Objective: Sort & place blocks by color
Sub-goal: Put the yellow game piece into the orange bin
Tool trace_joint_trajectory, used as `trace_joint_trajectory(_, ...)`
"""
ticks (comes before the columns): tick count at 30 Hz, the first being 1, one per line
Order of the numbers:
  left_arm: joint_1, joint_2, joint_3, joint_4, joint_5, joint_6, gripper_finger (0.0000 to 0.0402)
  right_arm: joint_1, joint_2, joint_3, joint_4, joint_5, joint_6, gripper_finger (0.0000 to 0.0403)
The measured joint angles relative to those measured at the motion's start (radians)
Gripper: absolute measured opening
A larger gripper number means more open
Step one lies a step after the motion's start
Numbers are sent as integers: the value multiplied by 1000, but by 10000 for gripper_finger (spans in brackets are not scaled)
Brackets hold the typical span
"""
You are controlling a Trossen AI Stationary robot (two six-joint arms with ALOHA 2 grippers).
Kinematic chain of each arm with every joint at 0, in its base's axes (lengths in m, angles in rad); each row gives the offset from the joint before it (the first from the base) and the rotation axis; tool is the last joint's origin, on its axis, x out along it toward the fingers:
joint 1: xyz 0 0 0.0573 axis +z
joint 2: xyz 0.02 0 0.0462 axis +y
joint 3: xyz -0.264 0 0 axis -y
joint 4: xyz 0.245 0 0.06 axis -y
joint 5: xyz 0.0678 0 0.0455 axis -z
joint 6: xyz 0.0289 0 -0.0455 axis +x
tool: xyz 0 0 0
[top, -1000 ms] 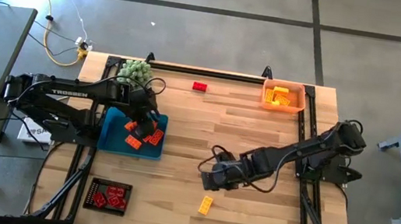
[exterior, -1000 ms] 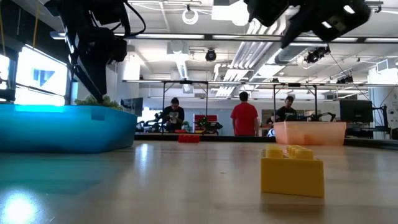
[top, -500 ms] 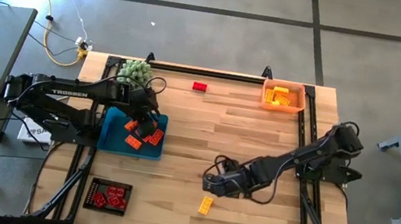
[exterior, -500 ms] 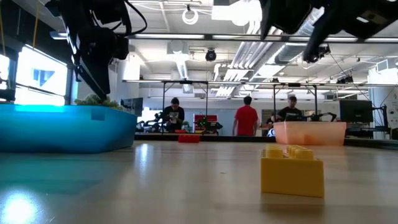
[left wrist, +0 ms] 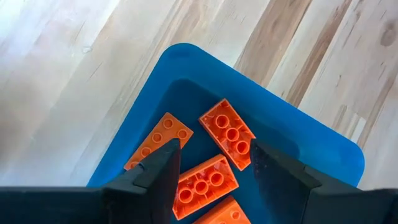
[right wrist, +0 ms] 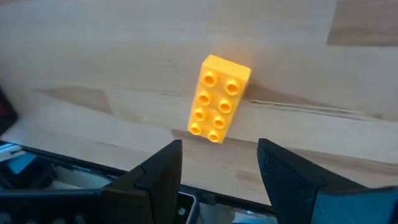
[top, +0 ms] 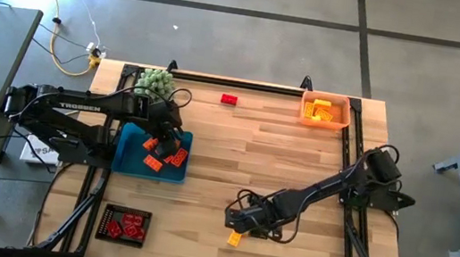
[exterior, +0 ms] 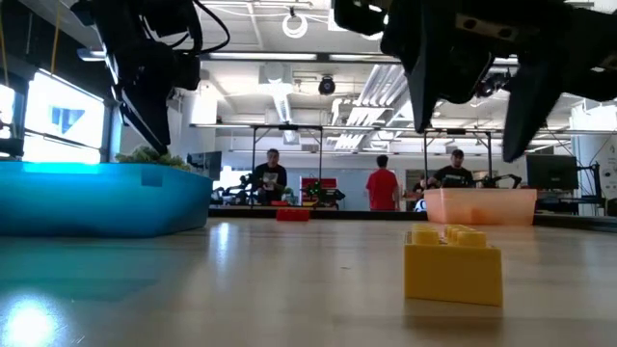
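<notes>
Moved down and closer, right gripper (top: 237, 224) hung just over the yellow brick (top: 235, 237) on the table (top: 298, 156), fingers apart, holding nothing, ready to grab; left gripper (left wrist: 214, 167) waited open over the blue tray (top: 127, 155), far from that brick

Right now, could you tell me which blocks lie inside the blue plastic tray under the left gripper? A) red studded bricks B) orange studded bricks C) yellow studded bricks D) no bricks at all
B: the left wrist view shows flat orange studded bricks lying in the blue plastic tray, with the open left gripper above them; the high view shows the same orange pieces there.
</notes>
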Motion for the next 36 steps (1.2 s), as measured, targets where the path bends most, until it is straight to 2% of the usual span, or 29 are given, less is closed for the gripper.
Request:
trace_joint_trajectory(21, 0, 0, 0, 13, 0, 0, 180, -28, 127, 0, 129, -23, 18, 195)
trace_joint_trajectory(30, 0, 0, 0, 14, -6, 1, 180, -60, 169, 0, 131, -106, -31, 194)
trace_joint_trajectory(33, 0, 0, 0, 14, -19, 1, 180, -63, 170, 0, 122, -106, -56, 179)
trace_joint_trajectory(36, 0, 0, 0, 15, -19, 1, 180, -65, 169, 1, 115, -113, -78, 142)
